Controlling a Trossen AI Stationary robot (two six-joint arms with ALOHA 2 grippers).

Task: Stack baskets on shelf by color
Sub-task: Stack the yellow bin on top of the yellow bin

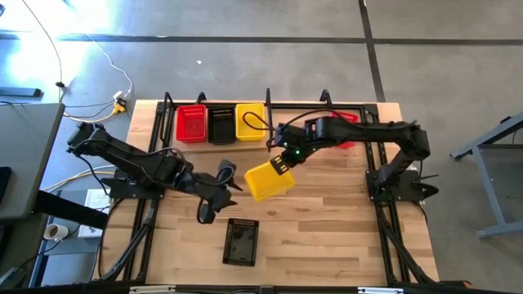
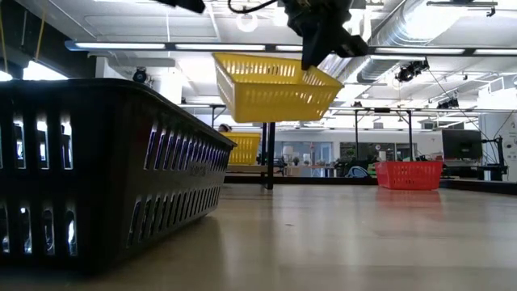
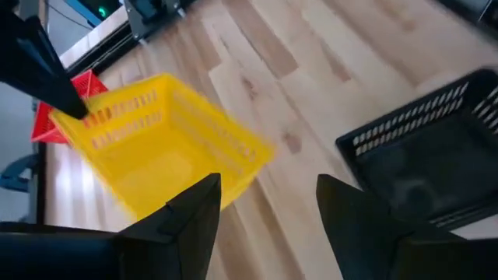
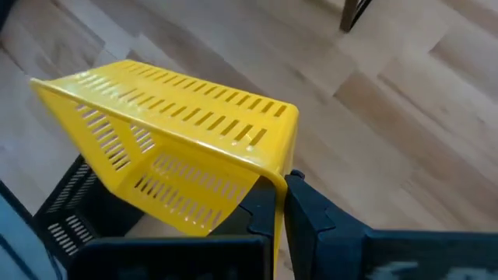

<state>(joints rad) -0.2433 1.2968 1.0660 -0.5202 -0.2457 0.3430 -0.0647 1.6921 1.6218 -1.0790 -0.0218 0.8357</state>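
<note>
Right hand (image 1: 283,160): fingers closed on the rim of one yellow basket (image 1: 268,179), pinching the wall at one short end. The basket hangs clear of the counter (image 1: 327,229), tilted; the low view shows it well above the wood with its open side up. In the right wrist view the same basket (image 4: 179,148) slopes away from the fingers, rim clamped between them.

Left hand (image 1: 214,189): fingers spread apart, nothing between them, sitting just beside the lifted basket on its left. The left wrist view shows both dark fingers (image 3: 187,218) parted with bare wood in the gap.

Basket count, high view:
- Yellow: 2. One in the right hand, one on the shelf (image 1: 250,121).
- Black: 2. One on the shelf (image 1: 221,125), one loose on the counter (image 1: 241,242) near the front edge, below the left hand.
- Red: 2 visible. One on the shelf (image 1: 192,123), one (image 1: 346,119) at the back right, mostly hidden under the right arm.

The shelf (image 1: 176,137) runs along the counter's back edge. Its three baskets stand side by side in a row: red, black, yellow, from left to right.

The right arm reaches across from the right edge over the back of the counter and covers most of the second red basket. In the low view the loose black basket (image 2: 105,170) fills the left foreground and blocks that side.
</note>
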